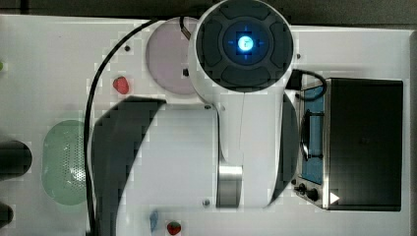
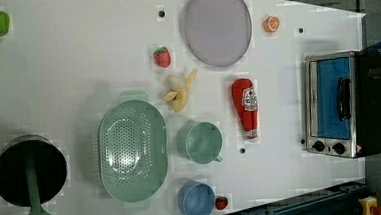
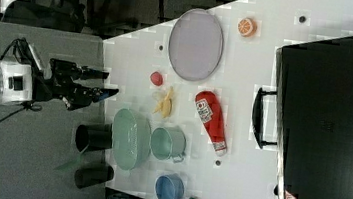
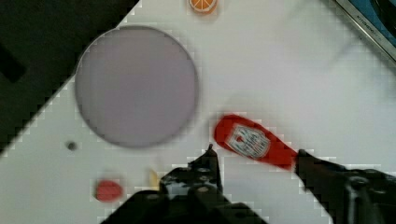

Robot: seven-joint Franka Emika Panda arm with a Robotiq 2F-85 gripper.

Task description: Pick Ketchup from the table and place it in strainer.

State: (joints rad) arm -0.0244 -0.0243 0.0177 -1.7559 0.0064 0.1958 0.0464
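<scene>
The Ketchup (image 2: 245,106), a red bottle with a white label, lies flat on the white table between the grey plate and the oven; it also appears as Ketchup (image 3: 211,118). The strainer (image 2: 132,151), a pale green perforated oval basin, sits apart from it beyond a green mug, and shows as the strainer (image 1: 64,162) in the top view. My gripper (image 3: 105,84) hangs high above the table, open and holding nothing. In the wrist view the gripper (image 4: 256,156) has its fingers apart, with the Ketchup (image 4: 254,142) on the table below, between them.
A green mug (image 2: 200,143), blue cup (image 2: 196,200), peeled banana (image 2: 180,90), strawberry (image 2: 162,57), grey plate (image 2: 217,24) and orange slice (image 2: 271,24) lie around. The toaster oven (image 2: 336,103) stands beside the Ketchup. A black pot (image 2: 29,170) with a green spatula sits beyond the strainer.
</scene>
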